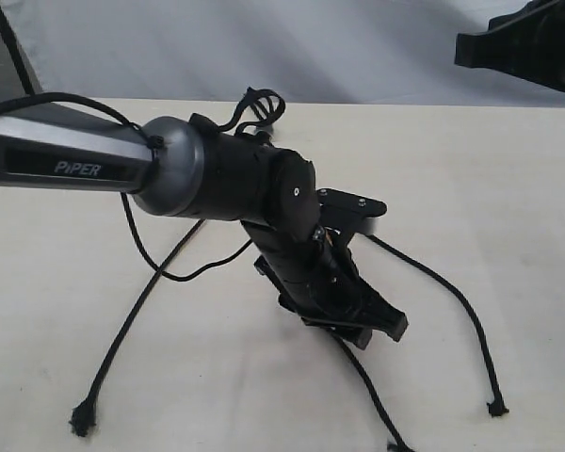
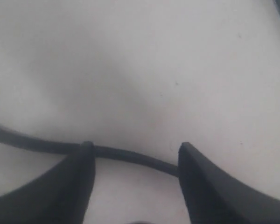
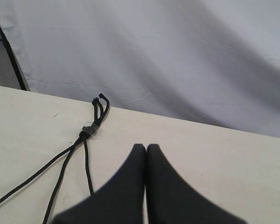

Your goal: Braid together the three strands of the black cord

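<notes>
Left fingers [image 2: 72, 182], smooth black and tapered, stand wide apart; one matte woven strand [image 2: 130, 157] crosses the gap between them on the pale desk [image 1: 518, 188]. Right fingers [image 3: 130, 186] are pressed together, holding nothing. The three strands [image 1: 137, 306] splay across the desk from the grey band [image 3: 85, 134] of the black cord [image 3: 101, 105], each ending in a frayed knot [image 1: 80, 419].

The black cord [image 3: 86, 133] lies unbraided, its three strands [image 1: 110, 356] splayed apart, ends knotted and frayed.

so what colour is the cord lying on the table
Black; the cord shows best in the right wrist view.
</notes>
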### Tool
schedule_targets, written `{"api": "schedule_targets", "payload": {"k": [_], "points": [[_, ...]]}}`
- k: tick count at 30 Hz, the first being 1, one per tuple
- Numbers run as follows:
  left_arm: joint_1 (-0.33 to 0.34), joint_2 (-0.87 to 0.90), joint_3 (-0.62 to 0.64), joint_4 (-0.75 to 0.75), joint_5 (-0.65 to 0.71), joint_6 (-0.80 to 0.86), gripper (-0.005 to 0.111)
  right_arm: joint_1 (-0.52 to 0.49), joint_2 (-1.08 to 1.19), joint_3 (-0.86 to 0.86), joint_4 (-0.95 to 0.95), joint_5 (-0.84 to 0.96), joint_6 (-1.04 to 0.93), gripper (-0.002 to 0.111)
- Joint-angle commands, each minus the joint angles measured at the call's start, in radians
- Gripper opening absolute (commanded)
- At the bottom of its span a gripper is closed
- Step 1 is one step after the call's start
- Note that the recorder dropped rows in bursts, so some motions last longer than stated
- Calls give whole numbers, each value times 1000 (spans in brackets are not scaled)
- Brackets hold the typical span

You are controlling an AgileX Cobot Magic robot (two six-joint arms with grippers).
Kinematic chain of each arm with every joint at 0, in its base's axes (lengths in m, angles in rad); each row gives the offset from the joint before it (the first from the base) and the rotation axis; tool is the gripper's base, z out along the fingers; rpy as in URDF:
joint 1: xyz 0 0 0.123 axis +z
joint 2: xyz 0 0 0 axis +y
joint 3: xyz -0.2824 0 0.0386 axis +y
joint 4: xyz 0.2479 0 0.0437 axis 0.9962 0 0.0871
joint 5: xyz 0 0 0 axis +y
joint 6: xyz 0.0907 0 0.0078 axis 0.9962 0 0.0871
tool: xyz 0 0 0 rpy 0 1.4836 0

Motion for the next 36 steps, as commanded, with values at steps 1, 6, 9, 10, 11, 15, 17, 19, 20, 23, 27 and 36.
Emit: {"api": "schedule_targets", "payload": {"k": [1,6,9,10,11,15,17,19,20,23,27,36], "points": [[-4,24,-37,40,37,-37,52,-1,1,4,-9,-6,-5,0],[-4,39,-42,345,68,-282,51,-1,1,4,-9,-7,-5,0],[-4,39,-42,359,93,-289,50,-1,1,4,-9,-7,1,0],[-4,39,-42,386,149,-286,44,-1,1,4,-9,-7,1,0],[-4,39,-42,418,208,-286,38,-1,1,4,-9,-10,1,0],[-4,5,-42,450,293,-298,5,-1,1,4,-9,-10,1,0],[-2,-46,-42,467,291,-321,0,-1,1,4,-9,-10,1,0],[25,-72,-44,520,225,-392,0,-1,1,4,-9,-10,1,0],[40,-72,-43,538,194,-429,0,-1,1,4,-9,-10,1,0],[100,-59,-59,535,156,-518,1,-1,1,4,-9,-10,1,0],[158,-14,-117,486,237,-545,24,-1,1,4,-9,-15,1,0],[151,83,-196,405,237,-533,72,-1,1,4,-9,-17,1,0]]}}
